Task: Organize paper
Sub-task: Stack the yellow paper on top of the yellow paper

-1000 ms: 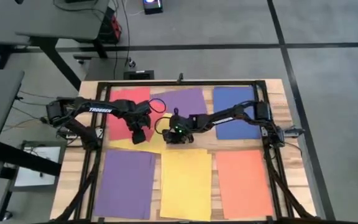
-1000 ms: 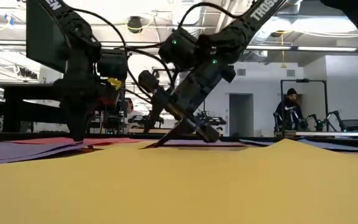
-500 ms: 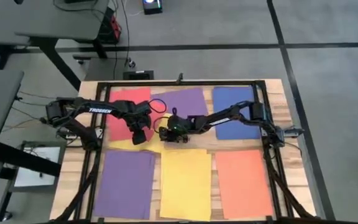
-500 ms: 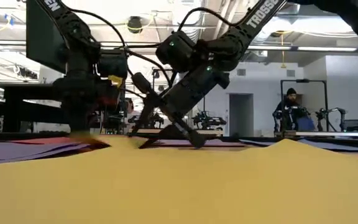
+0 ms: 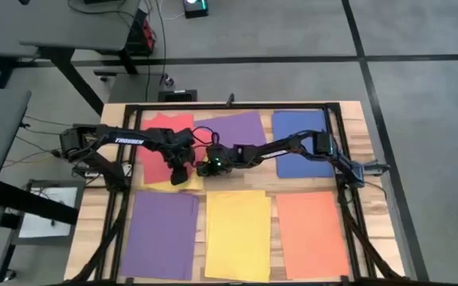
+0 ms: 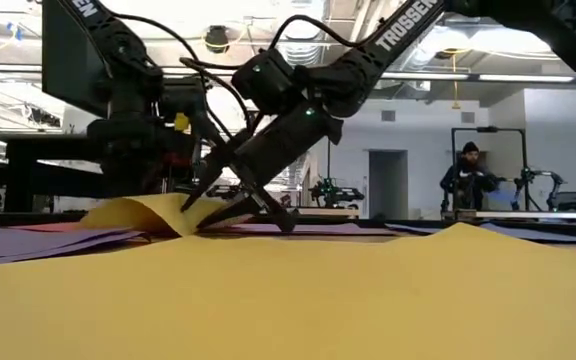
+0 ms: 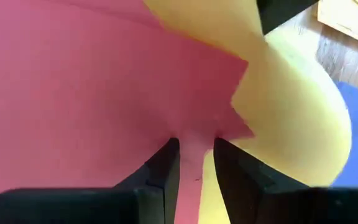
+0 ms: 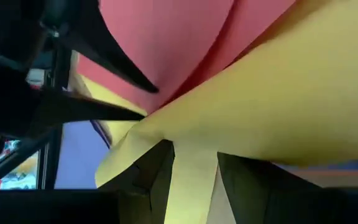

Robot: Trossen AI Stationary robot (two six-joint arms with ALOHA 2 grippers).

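Right gripper (image 5: 205,168) pushes, partly open, against a loose yellow sheet (image 6: 138,212) near the table's centre, bowing it upward, while the left gripper (image 5: 178,176), just at its nine o'clock, is partly open at the red sheet's (image 5: 156,143) corner. Five other coloured sheets already lie flat in two rows, so sorting looks mostly done, with this overlapping pair remaining.

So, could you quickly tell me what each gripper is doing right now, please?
Left gripper: partly open at the red sheet.
Right gripper: partly open against the yellow sheet, which buckles upward.
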